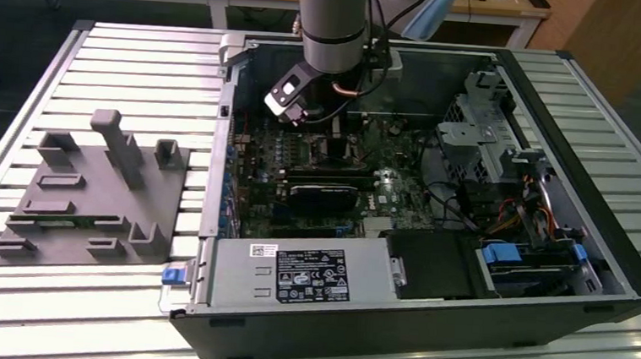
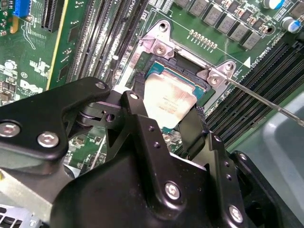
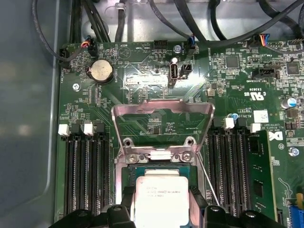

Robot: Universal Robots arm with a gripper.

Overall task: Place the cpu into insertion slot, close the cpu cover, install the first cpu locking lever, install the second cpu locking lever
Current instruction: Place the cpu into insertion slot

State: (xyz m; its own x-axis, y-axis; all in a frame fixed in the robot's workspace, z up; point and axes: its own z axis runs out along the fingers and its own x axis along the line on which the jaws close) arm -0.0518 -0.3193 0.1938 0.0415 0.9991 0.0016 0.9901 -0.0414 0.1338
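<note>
Over the insertion slot point(image 3: 156, 169), the gripper point(image 3: 161, 195) clamping the cpu point(image 3: 160, 205) fills the room; the cpu cover point(image 3: 161, 105) stands open at 1 edge, memory slots point(image 3: 85, 175) flank 2 sides.

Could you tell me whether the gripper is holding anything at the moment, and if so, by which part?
The gripper holds the cpu by two opposite side edges, one of the jaws against each, directly over the insertion slot.

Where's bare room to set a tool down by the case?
Free: silver slatted table between the grey moulded fixture plate and the far edge; slats at the exterior view's right of the black computer case. Crowded: silver-rimmed square socket, black pincer gripping the silver-grey square cpu, black memory slots flanking.
</note>
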